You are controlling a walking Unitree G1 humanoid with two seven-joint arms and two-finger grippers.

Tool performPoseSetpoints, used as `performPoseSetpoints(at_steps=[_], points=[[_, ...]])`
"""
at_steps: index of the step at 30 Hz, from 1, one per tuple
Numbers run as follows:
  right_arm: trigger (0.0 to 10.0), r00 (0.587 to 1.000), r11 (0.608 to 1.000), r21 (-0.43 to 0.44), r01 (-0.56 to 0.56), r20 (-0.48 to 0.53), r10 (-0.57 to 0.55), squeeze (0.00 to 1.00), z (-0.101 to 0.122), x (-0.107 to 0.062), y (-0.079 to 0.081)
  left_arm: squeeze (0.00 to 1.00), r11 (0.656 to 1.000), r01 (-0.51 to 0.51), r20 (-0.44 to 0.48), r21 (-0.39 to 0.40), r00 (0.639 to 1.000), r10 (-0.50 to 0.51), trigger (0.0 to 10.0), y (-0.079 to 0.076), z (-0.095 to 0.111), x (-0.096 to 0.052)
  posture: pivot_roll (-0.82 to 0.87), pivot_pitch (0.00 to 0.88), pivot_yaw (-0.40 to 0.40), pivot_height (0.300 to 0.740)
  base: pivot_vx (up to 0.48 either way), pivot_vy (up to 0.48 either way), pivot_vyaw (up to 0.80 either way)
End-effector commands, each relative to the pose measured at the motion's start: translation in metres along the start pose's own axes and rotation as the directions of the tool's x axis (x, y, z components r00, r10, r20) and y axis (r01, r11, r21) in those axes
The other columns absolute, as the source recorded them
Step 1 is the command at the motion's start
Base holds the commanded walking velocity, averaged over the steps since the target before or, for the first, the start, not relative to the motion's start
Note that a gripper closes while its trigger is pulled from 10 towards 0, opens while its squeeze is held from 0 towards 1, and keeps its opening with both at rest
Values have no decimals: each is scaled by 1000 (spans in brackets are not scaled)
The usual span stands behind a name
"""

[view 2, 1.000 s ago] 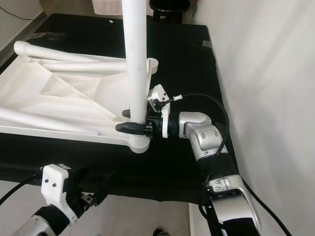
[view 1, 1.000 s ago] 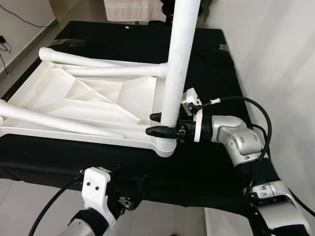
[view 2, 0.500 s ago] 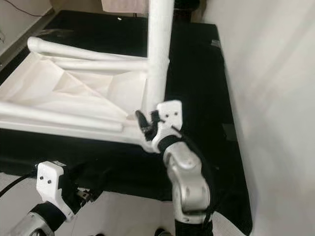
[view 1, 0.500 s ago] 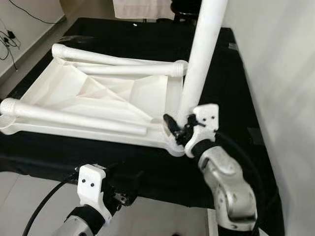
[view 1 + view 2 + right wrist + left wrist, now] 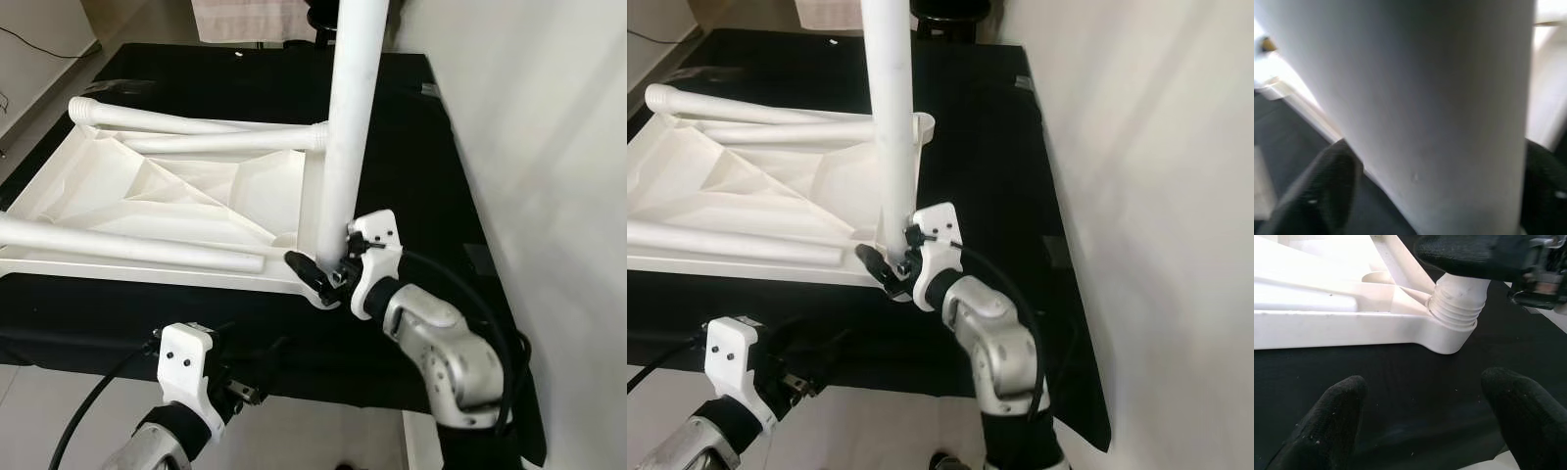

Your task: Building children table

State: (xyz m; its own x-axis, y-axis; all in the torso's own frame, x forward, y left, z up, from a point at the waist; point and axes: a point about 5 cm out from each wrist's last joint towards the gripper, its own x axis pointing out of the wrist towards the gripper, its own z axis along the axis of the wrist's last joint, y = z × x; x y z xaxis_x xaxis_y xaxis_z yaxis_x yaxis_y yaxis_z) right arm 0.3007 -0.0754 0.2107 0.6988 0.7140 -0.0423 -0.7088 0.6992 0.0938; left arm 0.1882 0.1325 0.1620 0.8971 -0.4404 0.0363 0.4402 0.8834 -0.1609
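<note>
Right gripper [image 5: 326, 262], re-angled vs 1 s ago, clamps upright table leg [image 5: 345, 147] at threaded corner socket [image 5: 1455, 318] of upturned tabletop [image 5: 176, 196]; left gripper [image 5: 1425, 426] idles, fingers apart; screwing-in likely ongoing.

Upright table leg [image 5: 348, 127] blocking twelve o'clock, white wall [image 5: 549, 147] crowding three o'clock, bare black cloth [image 5: 411, 127] between, passable

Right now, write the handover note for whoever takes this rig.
Right gripper: fingers closed around the base of the upright table leg, just above its threaded end in the corner socket of the upturned white tabletop.
Left gripper: open, empty, low at the near edge of the black-covered table.
Three more legs lie on the tabletop.
Left: seat this leg, fit the others.
</note>
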Motion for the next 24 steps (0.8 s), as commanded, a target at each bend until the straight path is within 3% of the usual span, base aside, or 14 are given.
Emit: performPoseSetpoints(at_steps=[1, 2, 5, 6, 7, 8, 9, 10, 12, 16, 17, 18, 19, 24], points=[[10000, 979, 979, 26, -204, -15, 204, 1000, -1, 6, 11, 0, 1000, -8, -17, -13, 1000, 8, 10000, 1, -5, -1, -12, 237, -50, 740, 0, 0, 0], [10000, 956, 956, 10, -293, -22, 294, 922, 1, 6, 9, 0, 1000, -7, -16, -14, 1000, 7, 10000, 0, -5, -1, -10, 238, -52, 740, 0, 0, 0], [10000, 956, 956, 10, -293, -22, 294, 922, 1, 6, 9, 0, 1000, -7, -16, -14, 1000, 7, 10000, 0, -5, -1, -10, 238, -52, 740, 0, 0, 0], [10000, 917, 917, -24, -399, -39, 398, 0, 5, 5, 7, 0, 1000, -6, -16, -15, 1000, 6, 10000, -1, -4, -1, -3, 240, -56, 740, 0, 0, 0], [10000, 865, 864, -55, -500, -69, 496, 0, 8, 4, 5, 0, 1000, -6, -16, -16, 1000, 6, 10000, -1, -4, -1, -1, 242, -57, 740, 0, 0, 0], [10000, 865, 864, -55, -500, -69, 496, 0, 8, 4, 5, 0, 1000, -6, -16, -16, 1000, 6, 10000, -1, -4, -1, -1, 242, -57, 740, 0, 0, 0], [10000, 819, 816, -81, -573, -98, 566, 0, 10, 3, 2, 0, 1000, -7, -16, -17, 1000, 7, 10000, -2, -4, -2, 0, 243, -58, 740, 0, 0, 0], [10000, 819, 816, -81, -573, -98, 566, 0, 10, 3, 2, 0, 1000, -7, -16, -17, 1000, 7, 10000, -2, -4, -2, 0, 243, -58, 740, 0, 0, 0], [10000, 757, 753, -88, -652, -129, 641, 0, 14, 5, -5, 0, 1000, -8, -15, -19, 1000, 8, 10000, -4, -4, -3, 14, 250, -64, 740, 0, 0, 0], [10000, 732, 728, -82, -680, -139, 667, 0, 15, 7, -9, 0, 1000, -8, -15, -20, 1000, 8, 10000, -5, -4, -4, 15, 253, -63, 740, 0, 0, 0], [4549, 701, 700, -66, -711, -147, 698, 0, 16, 5, -9, 0, 1000, -8, -15, -21, 1000, 8, 10000, -5, -4, -4, 19, 254, -62, 740, 0, 0, 0], [4824, 679, 681, -50, -731, -150, 718, 0, 17, 5, -9, 0, 1000, -8, -16, -21, 1000, 7, 10000, -6, -4, -5, 19, 255, -62, 740, 0, 0, 0], [0, 657, 660, -37, -750, -152, 738, 0, 17, 4, -9, 0, 1000, -7, -18, -22, 1000, 6, 10000, -6, -4, -5, 17, 255, -61, 740, 0, 0, 0], [0, 650, 653, -38, -757, -154, 744, 0, 17, 4, -13, 0, 1000, -3, -21, -25, 1000, 3, 10000, -6, -4, -6, 12, 253, -59, 740, 0, 0, 0]])
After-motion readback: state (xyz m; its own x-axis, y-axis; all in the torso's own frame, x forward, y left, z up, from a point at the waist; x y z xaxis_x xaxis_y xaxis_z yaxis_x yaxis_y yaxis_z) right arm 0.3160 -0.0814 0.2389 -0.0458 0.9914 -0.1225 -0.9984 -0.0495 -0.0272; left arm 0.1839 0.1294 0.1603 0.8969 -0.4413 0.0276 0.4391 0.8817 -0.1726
